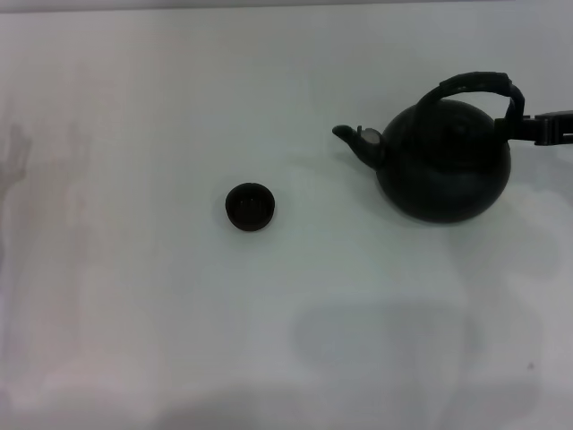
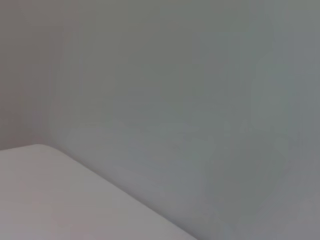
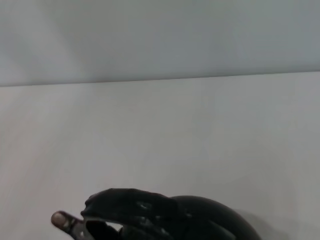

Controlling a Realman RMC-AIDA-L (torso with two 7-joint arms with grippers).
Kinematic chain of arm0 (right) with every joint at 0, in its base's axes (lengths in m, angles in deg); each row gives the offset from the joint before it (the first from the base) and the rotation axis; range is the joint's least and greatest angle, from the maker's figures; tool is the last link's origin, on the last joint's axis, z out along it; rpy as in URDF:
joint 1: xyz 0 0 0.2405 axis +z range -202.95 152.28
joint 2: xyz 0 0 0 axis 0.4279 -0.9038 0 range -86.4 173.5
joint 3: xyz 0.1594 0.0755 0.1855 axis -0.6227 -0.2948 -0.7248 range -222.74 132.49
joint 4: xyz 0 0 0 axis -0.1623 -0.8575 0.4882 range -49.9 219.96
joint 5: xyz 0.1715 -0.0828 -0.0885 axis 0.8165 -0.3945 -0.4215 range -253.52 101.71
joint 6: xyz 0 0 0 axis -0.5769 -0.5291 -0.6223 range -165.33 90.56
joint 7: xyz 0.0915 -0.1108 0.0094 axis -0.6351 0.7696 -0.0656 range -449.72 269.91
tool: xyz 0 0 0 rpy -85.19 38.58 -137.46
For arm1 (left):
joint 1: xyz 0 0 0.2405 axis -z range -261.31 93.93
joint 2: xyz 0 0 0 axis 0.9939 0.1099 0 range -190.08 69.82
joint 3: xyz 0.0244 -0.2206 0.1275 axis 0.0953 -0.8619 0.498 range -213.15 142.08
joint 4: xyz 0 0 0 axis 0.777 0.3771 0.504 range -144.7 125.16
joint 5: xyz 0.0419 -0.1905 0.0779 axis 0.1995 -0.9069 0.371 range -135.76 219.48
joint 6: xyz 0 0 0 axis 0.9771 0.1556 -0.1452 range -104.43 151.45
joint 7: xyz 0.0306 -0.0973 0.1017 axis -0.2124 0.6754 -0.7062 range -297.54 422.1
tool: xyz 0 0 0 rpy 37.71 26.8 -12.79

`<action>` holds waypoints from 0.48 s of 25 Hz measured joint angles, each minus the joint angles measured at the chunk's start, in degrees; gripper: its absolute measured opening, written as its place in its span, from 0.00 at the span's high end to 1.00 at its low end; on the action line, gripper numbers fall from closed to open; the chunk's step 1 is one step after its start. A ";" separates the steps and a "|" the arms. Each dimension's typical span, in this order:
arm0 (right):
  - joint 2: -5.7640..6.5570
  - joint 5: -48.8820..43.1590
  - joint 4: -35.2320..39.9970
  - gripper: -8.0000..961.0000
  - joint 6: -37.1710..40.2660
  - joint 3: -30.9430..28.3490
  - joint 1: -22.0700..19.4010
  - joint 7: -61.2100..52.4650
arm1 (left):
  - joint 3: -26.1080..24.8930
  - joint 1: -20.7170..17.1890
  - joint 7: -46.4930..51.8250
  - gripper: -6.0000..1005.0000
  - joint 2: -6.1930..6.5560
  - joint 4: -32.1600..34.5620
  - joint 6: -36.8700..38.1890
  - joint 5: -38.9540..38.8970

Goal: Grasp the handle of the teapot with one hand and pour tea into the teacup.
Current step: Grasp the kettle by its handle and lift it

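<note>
The round matte-black teapot [image 1: 443, 166] stands upright on the white table at the right, its spout [image 1: 354, 139] pointing left toward the teacup. Its thick black arched handle [image 1: 474, 83] spans over the top. The tiny dark teacup [image 1: 250, 206] sits alone near the middle, well left of the spout. My right gripper [image 1: 540, 128] reaches in from the right edge and meets the handle's right end. In the right wrist view the handle [image 3: 131, 205] and the pale spout tip [image 3: 60, 219] lie close below the camera. The left gripper is out of view.
The white table [image 1: 134, 313] stretches around both objects. A faint shadow lies on it at the front right [image 1: 385, 340]. The left wrist view shows only a table corner [image 2: 60, 200] and a grey wall.
</note>
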 joint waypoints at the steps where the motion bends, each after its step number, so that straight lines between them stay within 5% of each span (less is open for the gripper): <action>1: -0.02 0.01 0.02 0.64 -0.06 -0.04 0.00 0.01 | 0.00 -0.04 0.00 0.15 0.00 0.01 0.00 0.01; 12: -0.10 1.42 -0.23 0.76 0.02 -0.19 0.11 -0.03 | 0.15 -0.23 0.00 0.15 0.00 0.19 -0.18 0.04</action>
